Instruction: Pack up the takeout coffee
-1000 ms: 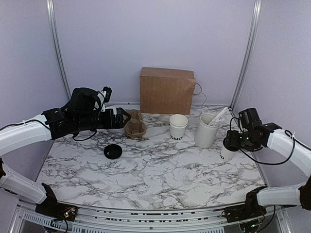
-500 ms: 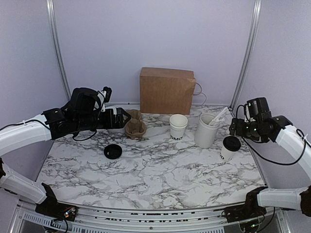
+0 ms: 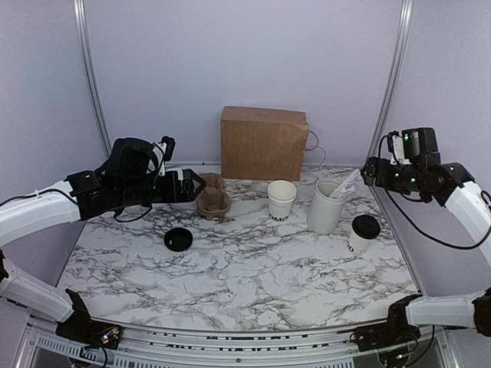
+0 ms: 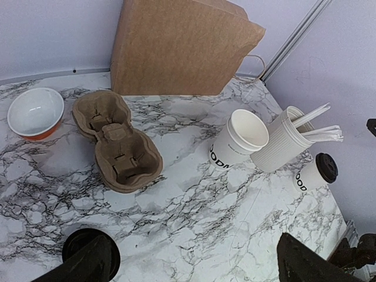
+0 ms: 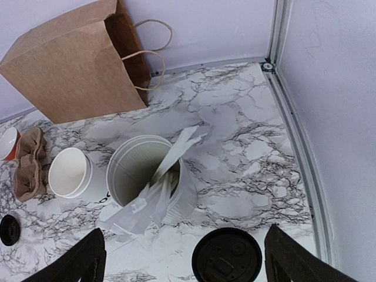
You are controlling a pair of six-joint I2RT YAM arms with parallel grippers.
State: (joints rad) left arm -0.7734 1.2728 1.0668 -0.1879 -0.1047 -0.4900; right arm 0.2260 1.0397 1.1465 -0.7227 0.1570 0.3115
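Now: the takeout coffee point(image 3: 363, 233) stands upright, lid on, near the table's point(image 3: 253, 268) right edge, just in front of the tumbler of sticks point(image 3: 324, 205). It sits below my right gripper point(image 3: 368, 171), a little toward my base, its long axis vertical. My right arm is much the nearer. My left gripper point(image 3: 196, 186) hangs well apart by the cup carrier point(image 3: 213, 198). Right jaws are spread wide, holding and touching nothing. Left jaws are also wide and empty.

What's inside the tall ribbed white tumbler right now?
The ribbed tumbler holds white sticks, some wrapped, leaning out over its rim. Its bottom is hidden beneath them.
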